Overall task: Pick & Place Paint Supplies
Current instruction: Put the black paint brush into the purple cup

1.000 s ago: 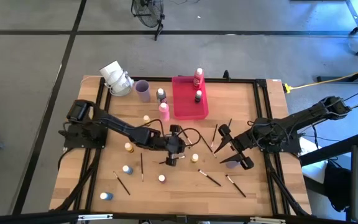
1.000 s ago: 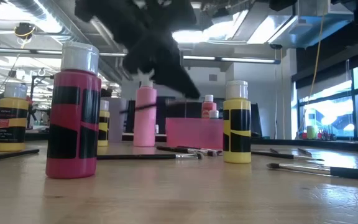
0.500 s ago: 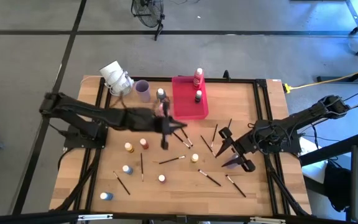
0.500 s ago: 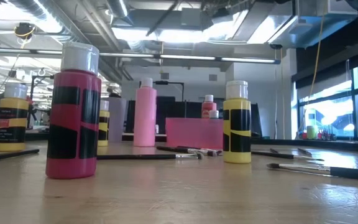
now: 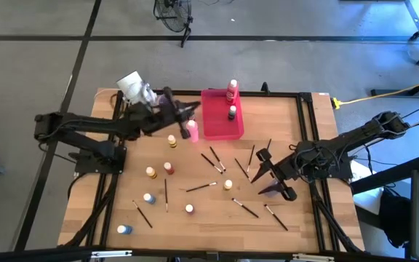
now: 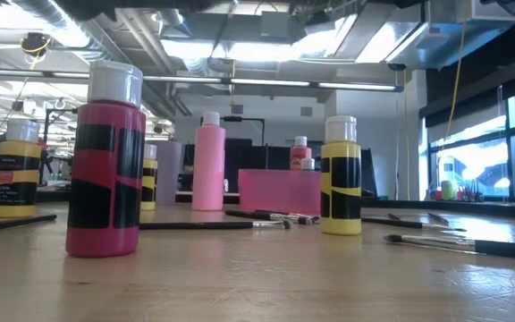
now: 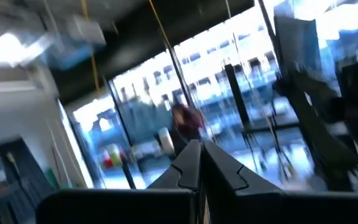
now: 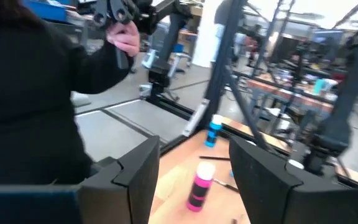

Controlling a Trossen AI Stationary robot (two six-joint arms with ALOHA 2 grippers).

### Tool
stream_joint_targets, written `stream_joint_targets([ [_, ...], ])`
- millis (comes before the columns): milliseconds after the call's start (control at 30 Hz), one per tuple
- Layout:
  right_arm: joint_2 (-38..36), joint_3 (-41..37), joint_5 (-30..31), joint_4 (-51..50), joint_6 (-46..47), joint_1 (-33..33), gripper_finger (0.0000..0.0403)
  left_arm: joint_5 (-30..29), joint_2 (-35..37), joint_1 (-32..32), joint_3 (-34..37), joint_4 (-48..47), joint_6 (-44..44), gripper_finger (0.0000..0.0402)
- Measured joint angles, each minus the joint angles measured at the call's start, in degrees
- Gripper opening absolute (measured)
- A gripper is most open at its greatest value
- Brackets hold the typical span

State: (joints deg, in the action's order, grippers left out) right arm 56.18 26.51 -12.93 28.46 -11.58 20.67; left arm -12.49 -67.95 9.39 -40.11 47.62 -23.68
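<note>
Table top (image 6: 266, 277) – light wood w/ grain, smooth, bit shiny up close. Table frame (image 5: 195, 93) – black metal bars. Red paint bottle (image 6: 105, 170), lower left of the low view: glossy plastic, matt black label, pale smooth cap. Pink tray (image 5: 221, 116) looks like smooth plastic. Arms (image 5: 86, 131) – dark matt plastic & metal. Floor (image 5: 35, 65), upper left of the high view: grey, flat, dull.

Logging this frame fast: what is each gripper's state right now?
Left gripper: jaws shut; whether it holds anything cannot be told.
Right gripper: jaws open, holding nothing.
</note>
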Motion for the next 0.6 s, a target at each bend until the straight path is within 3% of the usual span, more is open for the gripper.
stream_joint_targets([
  [233, 0.0, -0.01, 9.62, -1.48, -0.68, -1.56, 0.0197, -0.84, 8.92, 3.04, 12.44, 14.59, 0.55, 0.0003],
  [433, 0.0, -0.01, 10.28, -1.22, -1.3, -4.06, 0.0197, -6.38, 9.15, 8.44, 19.82, 25.58, 3.86, 0.0003],
  [600, 0.0, -0.01, 10.38, -2.96, -1.33, -5.56, 0.0197, -7.4, 7.56, 13.14, 22.26, 29.08, 7.75, 0.0003],
])
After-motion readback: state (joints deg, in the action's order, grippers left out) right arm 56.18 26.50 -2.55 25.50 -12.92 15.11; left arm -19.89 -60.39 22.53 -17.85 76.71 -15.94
